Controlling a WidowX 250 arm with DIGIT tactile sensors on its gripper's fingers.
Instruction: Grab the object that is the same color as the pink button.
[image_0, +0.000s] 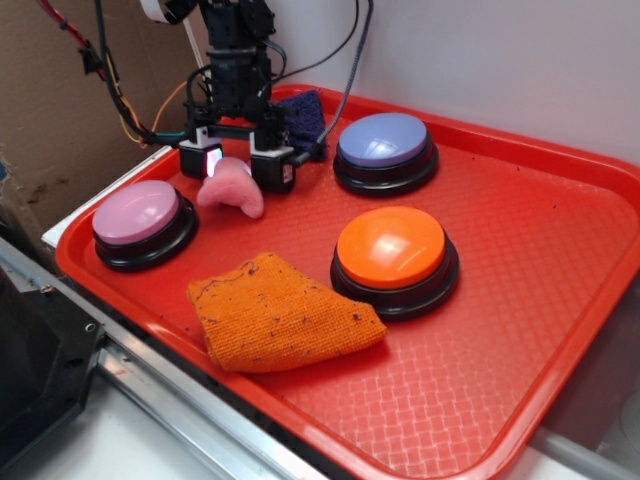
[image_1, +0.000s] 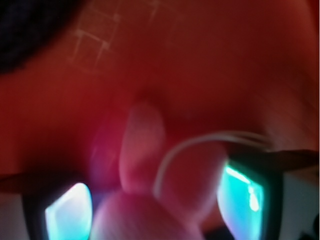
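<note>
Red tray (image_0: 560, 240) carrying orange cloth (image_0: 280, 315), pink button (image_0: 143, 222) and pink plush toy (image_0: 232, 190). Gripper (image_0: 236, 166), jaws spread wide, straddles the toy beside the pink button. No legible writing.

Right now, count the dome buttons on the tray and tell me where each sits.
3. The pink button sits at the tray's left edge, the lavender-blue button toward the back, and the orange button near the middle. None looks hidden.
</note>
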